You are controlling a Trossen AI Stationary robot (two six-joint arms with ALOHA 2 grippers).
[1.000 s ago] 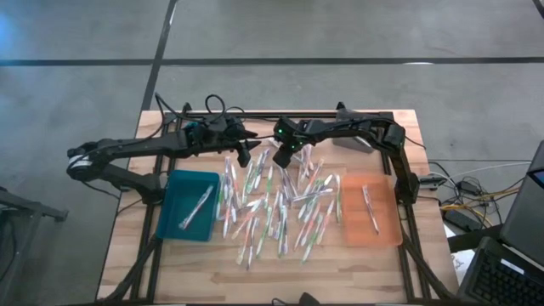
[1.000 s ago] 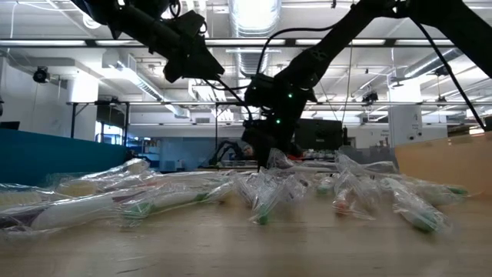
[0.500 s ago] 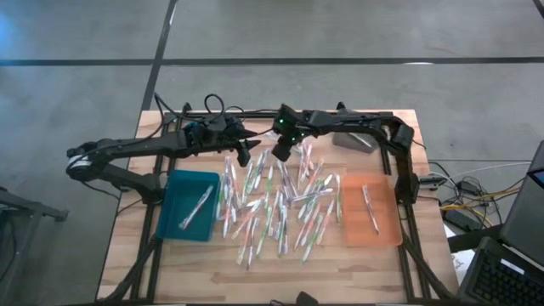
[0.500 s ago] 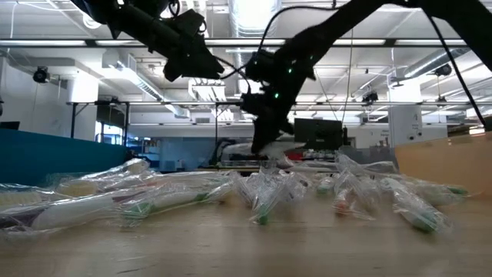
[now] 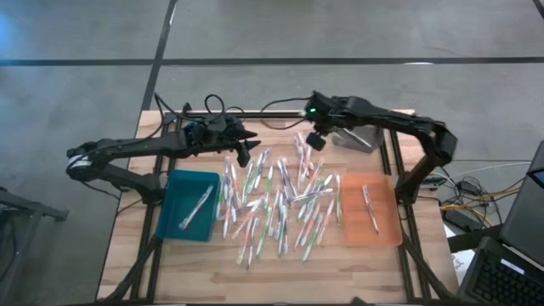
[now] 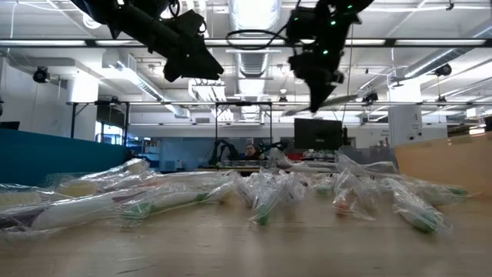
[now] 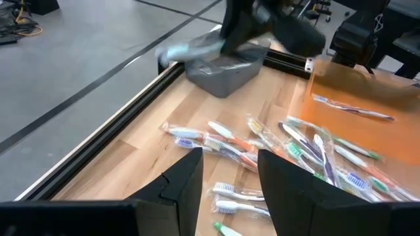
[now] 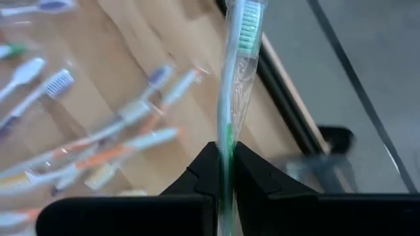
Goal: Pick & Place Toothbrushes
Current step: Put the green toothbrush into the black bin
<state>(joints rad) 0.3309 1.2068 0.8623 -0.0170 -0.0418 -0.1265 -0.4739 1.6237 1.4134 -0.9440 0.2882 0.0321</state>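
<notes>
Many toothbrushes in clear wrappers lie in a loose pile (image 5: 276,202) on the middle of the wooden table. My right gripper (image 5: 315,141) hangs high over the pile's far right part, shut on one wrapped toothbrush (image 6: 332,101) with green bristles (image 8: 246,27). My left gripper (image 5: 245,154) hovers open above the pile's far left edge, touching nothing; its fingers (image 7: 189,178) show in the left wrist view. A teal tray (image 5: 175,223) and an orange tray (image 5: 384,231) each hold one toothbrush. My right gripper pinches the wrapped toothbrush between its two fingers at the green part of the handle (image 8: 228,137), wrapper included. The fingers come from above, pointing down, and lie across the brush. The brush is lifted clear of the pile and sits nearly level (image 6: 342,98), bristle end sticking out beyond the fingers.
A grey box (image 5: 354,141) sits at the table's far right, just beyond my right gripper. The teal tray lies left of the pile, the orange tray right of it. A black frame (image 5: 399,170) rings the table. Bare wood lies along the near edge (image 5: 280,276).
My right gripper has risen from the far part of the pile, high above the table, and swung toward the table's right, carrying one toothbrush lifted clear of the others. The pile has stayed as it was.
</notes>
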